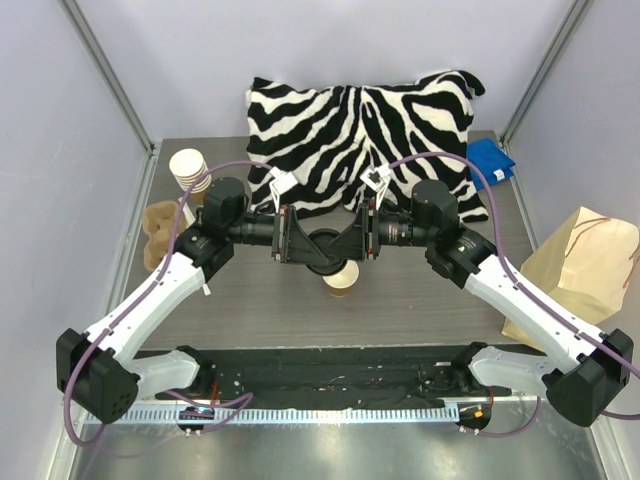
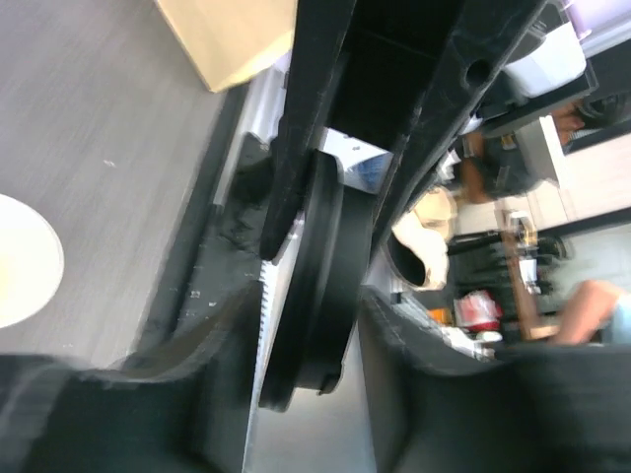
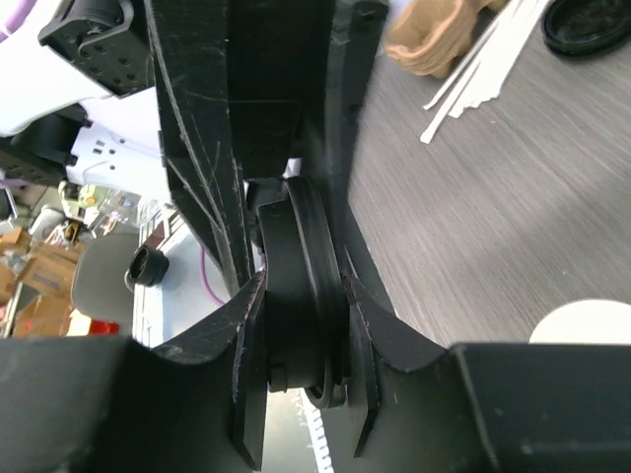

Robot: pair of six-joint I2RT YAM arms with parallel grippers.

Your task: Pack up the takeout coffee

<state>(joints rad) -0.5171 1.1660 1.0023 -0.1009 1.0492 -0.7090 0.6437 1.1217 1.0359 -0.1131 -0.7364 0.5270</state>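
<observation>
Claws — left (image 1: 300, 238) and right (image 1: 352, 238) — both clenched on one black lid (image 1: 326, 246); one open cup (image 1: 340, 276) below

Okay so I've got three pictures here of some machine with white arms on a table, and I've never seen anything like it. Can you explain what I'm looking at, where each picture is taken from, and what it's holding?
This is a robot with two arms bolted at the table's near edge. The overhead picture looks down from above and behind them. The other two come from cameras on each wrist, so their own black fingers fill the view.

The left gripper and right gripper meet in the middle, both pinching one round black lid by its rim; the wrist views show it edge-on. Just below stands an open paper cup.

Also on the table: a zebra-striped pillow, a stack of cups, a brown paper bag, a blue cloth and a cardboard cup carrier.
</observation>
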